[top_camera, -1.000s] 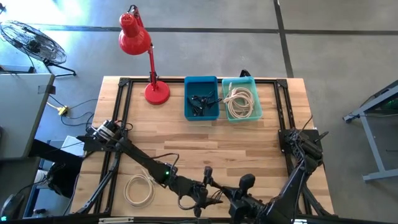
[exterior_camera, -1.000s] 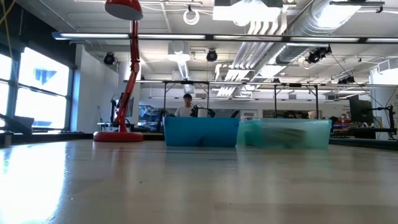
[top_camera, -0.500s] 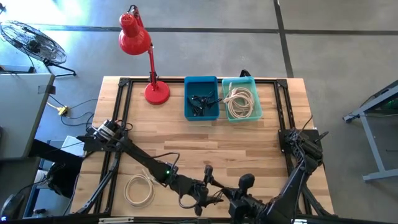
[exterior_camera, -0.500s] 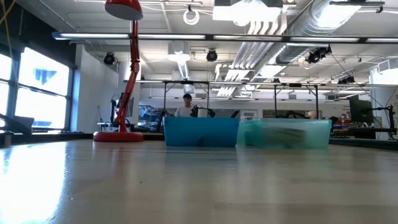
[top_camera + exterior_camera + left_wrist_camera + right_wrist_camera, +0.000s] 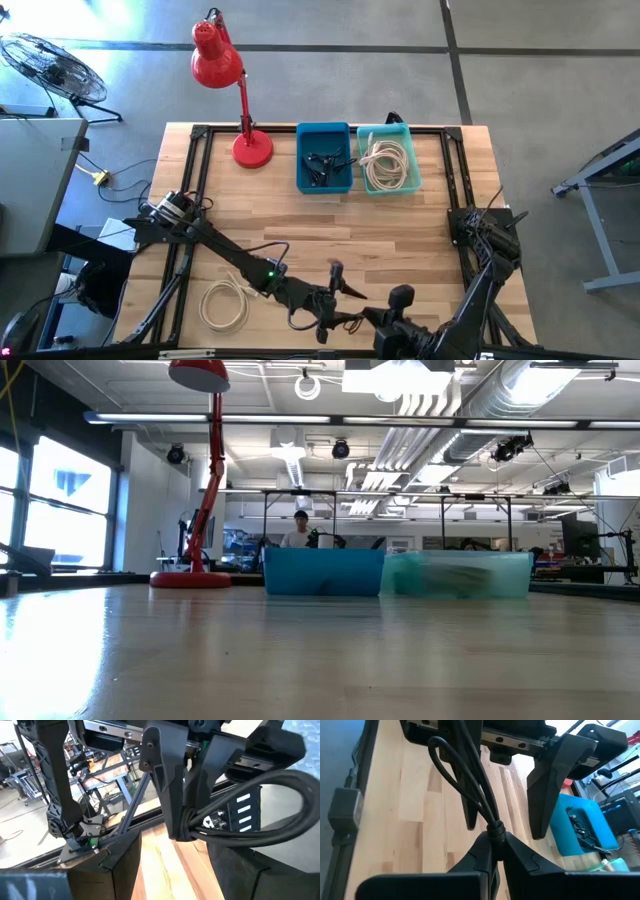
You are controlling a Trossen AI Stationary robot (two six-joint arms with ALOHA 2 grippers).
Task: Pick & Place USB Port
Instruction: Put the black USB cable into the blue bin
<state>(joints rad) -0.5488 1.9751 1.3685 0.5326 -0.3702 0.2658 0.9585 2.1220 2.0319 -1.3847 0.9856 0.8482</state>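
From above, the right gripper [image 5: 400, 322] runs off the bottom edge, so its fingers can't be read. Dark pieces in the blue bin [image 5: 324, 182] are too small to tell apart. From table height, the bin walls [image 5: 322, 573] hide their contents.

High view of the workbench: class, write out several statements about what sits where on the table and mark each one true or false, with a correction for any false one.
1. The red lamp has its base on the table's far edge, to the left of the blue bin. True.
2. The teal bin holds dark parts. False: it holds a coil of pale cable; the dark parts lie in the blue bin.
3. A loose white cable coil lies on the wood near the left arm. True.
4. The two bins stand at opposite ends of the table. False: they stand side by side.
5. The left gripper is over the blue bin. False: it is near the table's front edge.
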